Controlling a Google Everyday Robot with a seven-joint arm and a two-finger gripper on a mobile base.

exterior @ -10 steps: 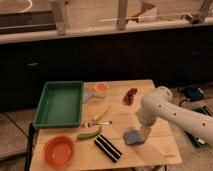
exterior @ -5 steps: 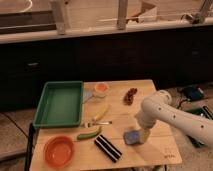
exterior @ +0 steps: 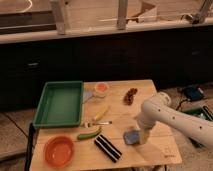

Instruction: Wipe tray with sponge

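Observation:
The green tray (exterior: pixel 59 105) lies at the table's far left with nothing in it. A small blue-grey sponge (exterior: pixel 130 137) rests flat on the table near the front right. My gripper (exterior: pixel 143 136) hangs from the white arm, pointing down at the sponge's right edge, open and partly hiding that edge. The sponge still sits on the tabletop, well to the right of the tray.
An orange bowl (exterior: pixel 59 151) stands at the front left. A black-and-white striped block (exterior: pixel 108 148) lies just left of the sponge. A green vegetable (exterior: pixel 89 134), a yellow item (exterior: pixel 101 113), a small cup (exterior: pixel 101 89) and a brown cluster (exterior: pixel 131 95) occupy the middle. Dark cabinets stand behind the table.
The arm has swung slightly left and lower, bringing the gripper down toward the sponge's right side. Nothing on the table has moved.

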